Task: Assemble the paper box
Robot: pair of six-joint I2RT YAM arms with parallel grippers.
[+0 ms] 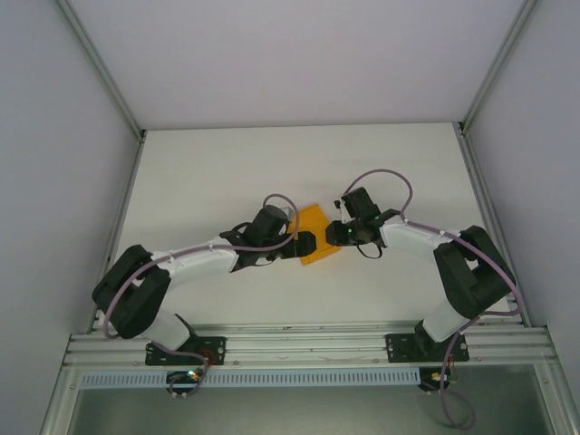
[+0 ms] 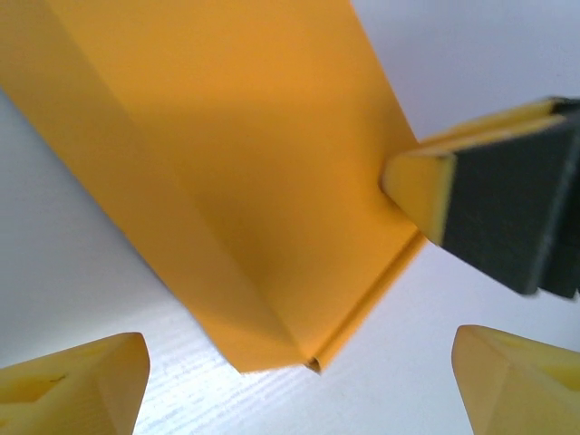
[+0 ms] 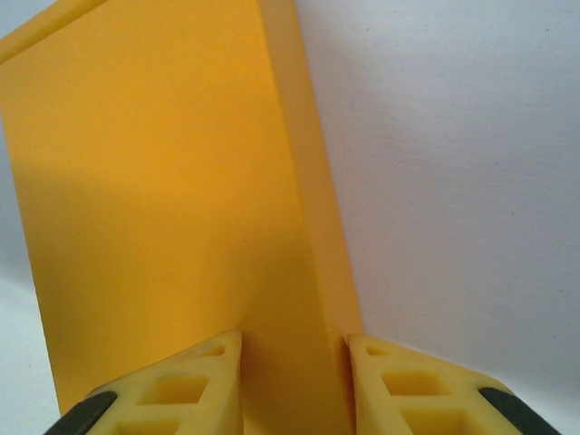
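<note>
Pinching the paper box [image 3: 163,208] by its edge with right tool [image 3: 294,349] to steady it; holding left tool [image 2: 294,362] apart, just beside the card.

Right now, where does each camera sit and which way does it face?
Top external: above, behind the arms, looking down on the table; both arms show, left gripper and right gripper at the paper box.
Left wrist: on the left arm, facing the box; own open fingers at bottom corners.
Right wrist: on the right arm, facing the box; own fingers astride its edge.
Shared: both wrist views see the box.
</note>
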